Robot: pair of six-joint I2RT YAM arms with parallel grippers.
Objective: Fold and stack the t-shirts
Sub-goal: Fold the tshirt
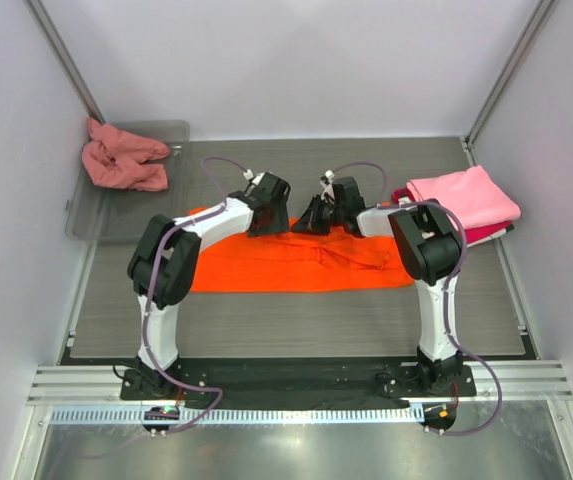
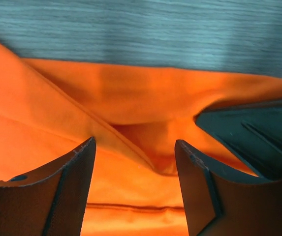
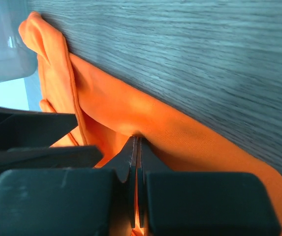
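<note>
The bright orange t-shirt (image 1: 296, 262) lies spread across the middle of the table. My left gripper (image 1: 269, 222) is open over its far edge, and a raised fold of orange cloth (image 2: 131, 142) lies between the jaws. My right gripper (image 1: 316, 218) sits right beside it, shut on the far edge of the orange cloth (image 3: 137, 140). The light pink t-shirt (image 1: 463, 195) lies folded on the crimson red one (image 1: 481, 236) at the right. The dusty salmon-pink t-shirt (image 1: 121, 158) lies crumpled in the tray.
The clear grey plastic tray (image 1: 136, 215) stands at the far left, and its corner shows in the right wrist view (image 3: 3, 49). White walls close in the back and both sides. The arm bases stand at the near edge.
</note>
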